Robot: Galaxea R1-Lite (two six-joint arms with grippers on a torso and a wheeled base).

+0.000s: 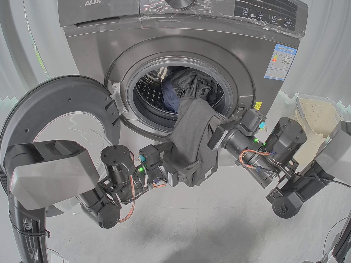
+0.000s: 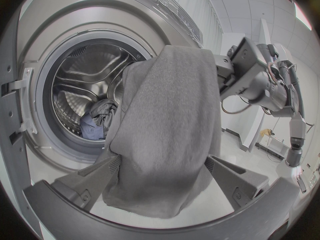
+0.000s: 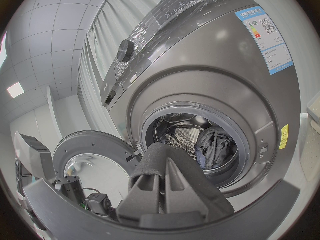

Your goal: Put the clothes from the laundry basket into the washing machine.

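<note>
The left hand is spread wide, the grey garment hanging between its fingers. Just beyond and above it, the right hand is pinched on the garment's upper fold at the lip of the drum opening. The door stands swung wide beside the left hand. Dark clothes lie inside the washing machine, past both hands.
</note>
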